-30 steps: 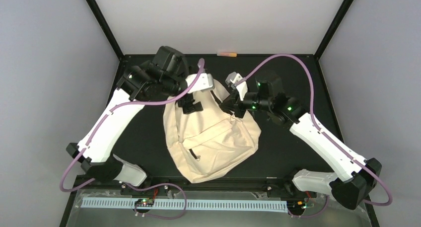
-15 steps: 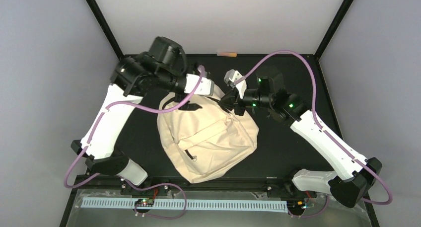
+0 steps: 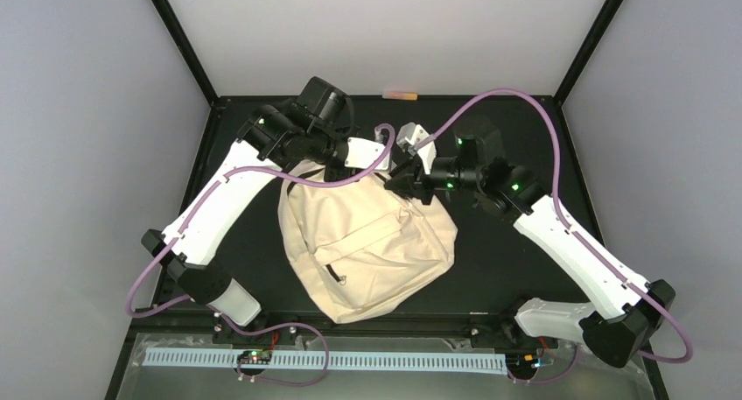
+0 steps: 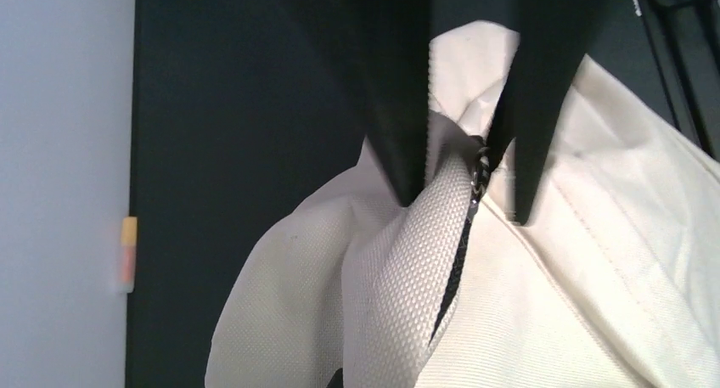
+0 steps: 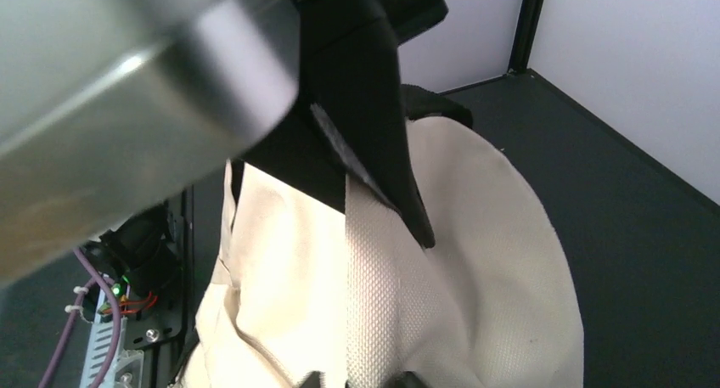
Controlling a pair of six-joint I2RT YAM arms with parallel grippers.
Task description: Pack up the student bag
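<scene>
The student bag [image 3: 363,242], cream with a dark front zip, lies flat in the middle of the black table. Both grippers meet at its far top end. My left gripper [image 3: 374,157] is open around a fold of bag fabric by the main zipper [image 4: 475,174]; its black fingers [image 4: 399,108] stand apart on both sides of the fold. My right gripper [image 3: 404,179] sits just to the right of it. A cream webbing strip [image 5: 378,303] of the student bag [image 5: 501,261] runs up under its black finger [image 5: 374,142]. How wide those jaws stand is hidden.
A small orange-and-pink object [image 3: 402,94] lies at the table's back edge, also seen beside the wall [image 4: 128,252]. Purple cables loop over both arms. A blurred grey body [image 5: 127,99] fills the upper left of the right wrist view. Black frame posts stand at the back corners.
My left arm has swung right over the bag's top and its gripper is still open around the fabric. The bag shifted slightly left. My right arm has stayed in about the same place.
</scene>
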